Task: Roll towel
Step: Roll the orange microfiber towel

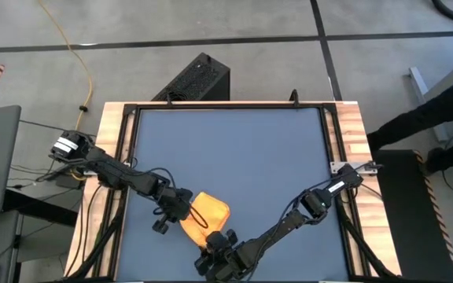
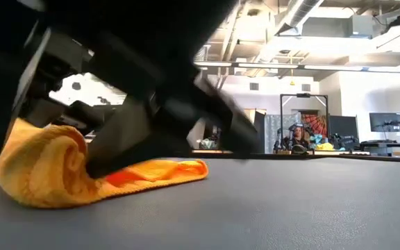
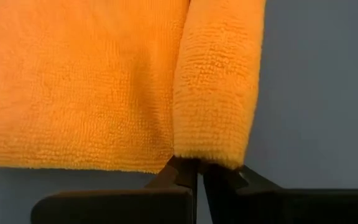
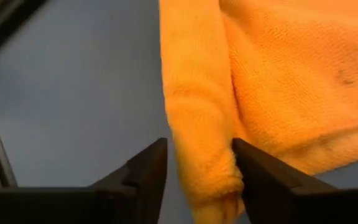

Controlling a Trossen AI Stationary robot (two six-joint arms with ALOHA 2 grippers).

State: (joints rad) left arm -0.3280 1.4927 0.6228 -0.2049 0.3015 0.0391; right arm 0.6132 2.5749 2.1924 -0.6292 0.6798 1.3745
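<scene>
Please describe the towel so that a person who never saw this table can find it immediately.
On the dark blue tabletop, look near the front edge, between the left gripper and the right gripper. The towel lies there, one edge curled into a roll. It is the only yellow fabric.

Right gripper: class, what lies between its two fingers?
The towel's rolled edge lies between the right gripper's open fingers, seen in the right wrist view.
</scene>
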